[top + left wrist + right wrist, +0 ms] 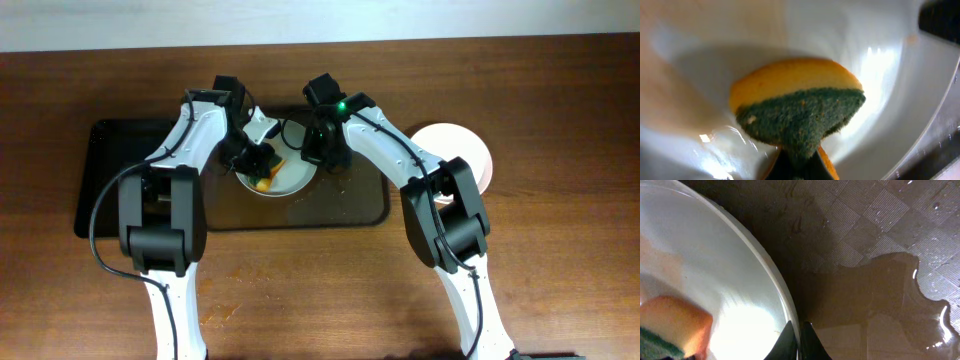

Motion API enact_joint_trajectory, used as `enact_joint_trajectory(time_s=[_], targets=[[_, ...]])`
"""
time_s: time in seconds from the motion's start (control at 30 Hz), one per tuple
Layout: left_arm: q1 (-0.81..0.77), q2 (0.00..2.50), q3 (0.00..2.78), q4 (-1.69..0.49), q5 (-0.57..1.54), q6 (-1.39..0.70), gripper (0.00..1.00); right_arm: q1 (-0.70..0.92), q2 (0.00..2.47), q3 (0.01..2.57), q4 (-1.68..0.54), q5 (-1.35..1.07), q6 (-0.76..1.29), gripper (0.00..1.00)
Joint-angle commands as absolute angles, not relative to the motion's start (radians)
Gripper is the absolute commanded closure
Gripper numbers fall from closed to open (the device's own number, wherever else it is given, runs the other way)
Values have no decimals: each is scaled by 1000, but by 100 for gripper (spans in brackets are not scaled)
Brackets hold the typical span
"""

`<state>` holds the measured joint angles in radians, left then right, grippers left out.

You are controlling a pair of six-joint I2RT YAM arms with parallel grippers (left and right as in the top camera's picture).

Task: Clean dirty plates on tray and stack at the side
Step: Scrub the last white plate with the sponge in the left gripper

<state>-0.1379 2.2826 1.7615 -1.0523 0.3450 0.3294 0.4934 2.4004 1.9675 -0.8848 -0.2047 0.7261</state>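
A white plate sits on the dark-brown tray near its middle. My left gripper is shut on a yellow and green sponge and presses its yellow side against the inside of the plate. My right gripper is shut on the plate's rim at its right edge, seen in the overhead view too. The sponge also shows in the right wrist view. Another white plate lies on the table to the right of the tray.
A puddle of water lies on the tray's textured surface beside the held plate. The left half of the tray lies bare behind my left arm. The wooden table spreads on all sides.
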Motion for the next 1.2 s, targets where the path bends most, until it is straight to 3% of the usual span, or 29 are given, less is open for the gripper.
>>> enact_joint_trajectory(time_s=[0.0,0.13,0.23,0.3,0.37,0.53,0.7,0.8,0.93,1.0,1.17], targets=[[-139,2331,1754,-870,142,168,100,504,2425,1969,-882,-183,733,96],[-139,2367,1754,-753,94,147,100,504,2425,1969,-882,-183,733,96],[-141,2373,1754,-787,-159,-37,99,504,2425,1969,-882,-183,733,96],[-141,2373,1754,-836,-179,-46,99,504,2425,1969,-882,-183,733,96],[-142,2373,1755,-913,-73,69,99,504,2425,1969,-882,-183,733,96],[-142,2373,1755,-1045,426,479,100,504,2425,1969,-881,-183,730,96],[-142,2373,1754,-914,486,543,100,504,2425,1969,-875,-183,730,96],[-141,2373,1754,-799,400,430,99,504,2425,1969,-875,-183,730,96],[-141,2373,1754,-681,29,92,100,504,2425,1969,-875,-183,730,96],[-141,2373,1754,-704,-88,4,100,504,2425,1969,-875,-183,730,96],[-142,2373,1754,-940,-76,12,99,504,2425,1969,-876,-183,729,96]])
